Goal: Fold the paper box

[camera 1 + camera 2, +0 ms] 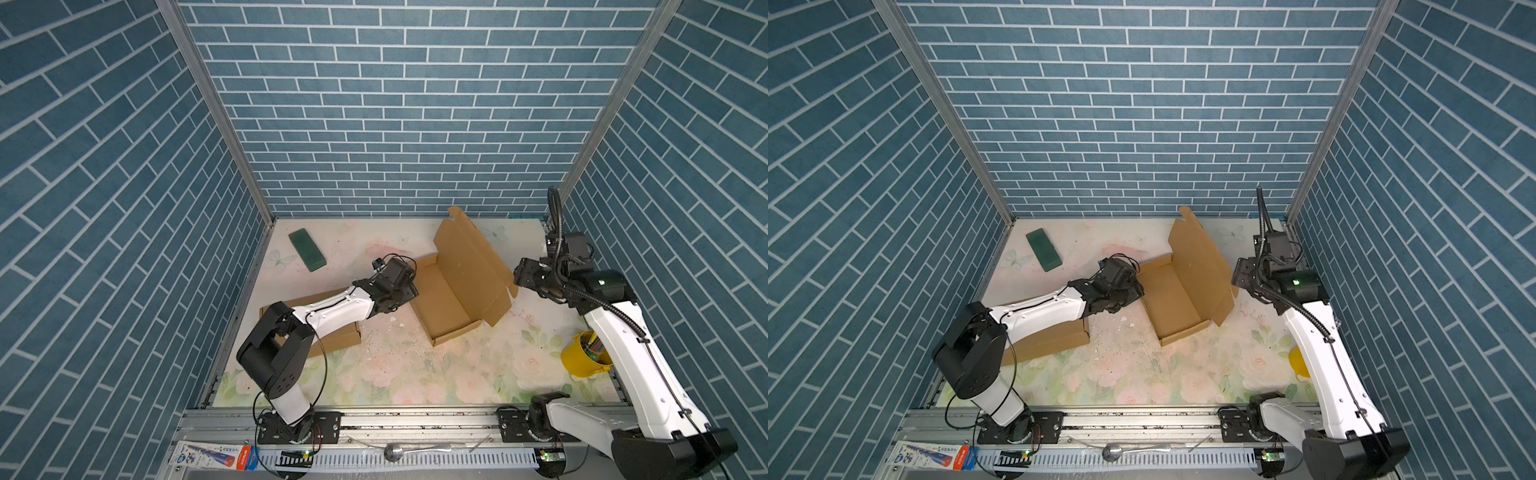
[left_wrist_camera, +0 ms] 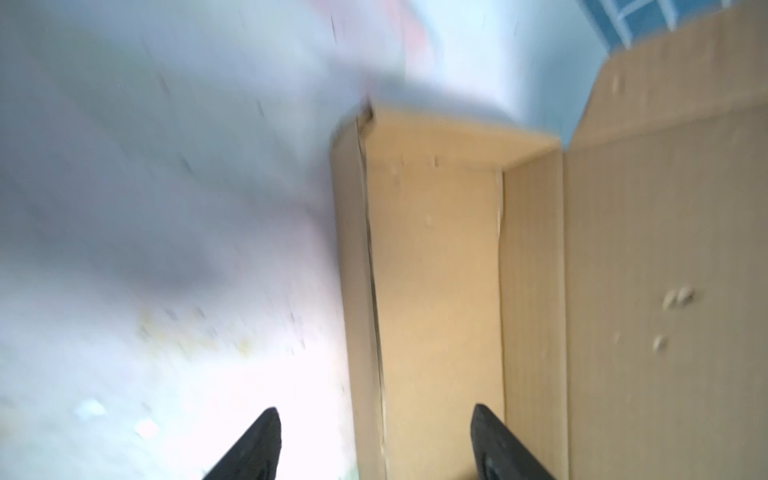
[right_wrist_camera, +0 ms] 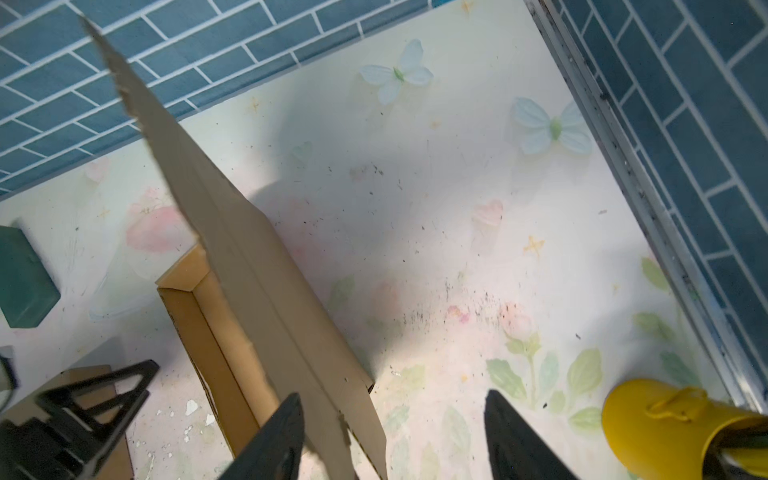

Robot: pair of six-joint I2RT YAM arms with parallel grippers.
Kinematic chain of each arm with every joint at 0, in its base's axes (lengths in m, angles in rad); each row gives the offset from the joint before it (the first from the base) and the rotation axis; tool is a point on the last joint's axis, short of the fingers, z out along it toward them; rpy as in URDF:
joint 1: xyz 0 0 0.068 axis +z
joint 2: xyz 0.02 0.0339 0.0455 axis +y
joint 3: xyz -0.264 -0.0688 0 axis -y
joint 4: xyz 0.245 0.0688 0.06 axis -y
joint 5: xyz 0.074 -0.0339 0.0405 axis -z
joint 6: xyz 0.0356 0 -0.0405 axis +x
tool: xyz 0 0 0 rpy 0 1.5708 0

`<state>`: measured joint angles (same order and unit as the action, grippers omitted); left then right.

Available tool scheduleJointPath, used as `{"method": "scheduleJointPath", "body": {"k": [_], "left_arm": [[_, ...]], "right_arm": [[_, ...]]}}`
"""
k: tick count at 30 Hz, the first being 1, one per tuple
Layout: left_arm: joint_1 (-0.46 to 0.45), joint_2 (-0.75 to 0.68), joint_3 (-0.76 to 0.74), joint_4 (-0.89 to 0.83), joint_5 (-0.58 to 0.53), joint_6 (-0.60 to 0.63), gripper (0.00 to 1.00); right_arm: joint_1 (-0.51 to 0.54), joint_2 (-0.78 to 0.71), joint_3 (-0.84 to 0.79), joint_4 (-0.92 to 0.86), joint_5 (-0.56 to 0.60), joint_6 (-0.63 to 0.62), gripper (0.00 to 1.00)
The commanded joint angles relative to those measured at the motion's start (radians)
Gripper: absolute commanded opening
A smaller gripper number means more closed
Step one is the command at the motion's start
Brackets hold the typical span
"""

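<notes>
Nearest to the front, a yellow bucket (image 1: 582, 357) stood upright on the flowered table (image 1: 395, 374) beside my right arm (image 1: 623, 332), and a brown cardboard piece (image 1: 336, 336) lay flat under my left arm (image 1: 332, 307). Further in, the paper box (image 1: 444, 307) sat open about the middle of the table, its lid (image 1: 469, 266) raised steeply on the right side. My left pincer (image 2: 375, 409) had its fingers apart across the left wall of the box (that wrist picture was blurred) and held nothing. My right pincer (image 3: 392, 395) was spread too, with the lid's edge passing between its fingers, close to one of them; I could not tell if it touched. Behind, a green block (image 1: 307, 249) lay near the blue brick wall (image 1: 415, 124).
</notes>
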<state>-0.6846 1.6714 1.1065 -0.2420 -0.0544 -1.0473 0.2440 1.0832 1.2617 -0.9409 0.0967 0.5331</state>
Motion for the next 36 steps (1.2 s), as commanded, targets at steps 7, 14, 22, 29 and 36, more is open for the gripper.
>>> {"method": "scheduleJointPath", "body": {"k": [7, 14, 22, 29, 36], "left_arm": [[0.121, 0.167, 0.277, -0.01, 0.128, 0.592, 0.84], [0.192, 0.467, 0.619, -0.104, 0.405, 0.726, 0.83], [0.203, 0.638, 0.757, -0.104, 0.526, 0.753, 0.85], [0.213, 0.593, 0.635, -0.059, 0.546, 0.748, 0.84], [0.237, 0.409, 0.326, 0.106, 0.538, 0.65, 0.83]], "right_arm": [[0.04, -0.151, -0.197, 0.01, -0.114, 0.128, 0.7], [0.026, -0.128, -0.117, -0.118, -0.148, 0.044, 0.73], [0.033, -0.165, -0.186, -0.065, -0.283, 0.029, 0.73], [0.034, -0.088, -0.201, 0.035, -0.23, 0.024, 0.7], [0.031, 0.111, -0.102, 0.176, -0.205, 0.009, 0.7]]}}
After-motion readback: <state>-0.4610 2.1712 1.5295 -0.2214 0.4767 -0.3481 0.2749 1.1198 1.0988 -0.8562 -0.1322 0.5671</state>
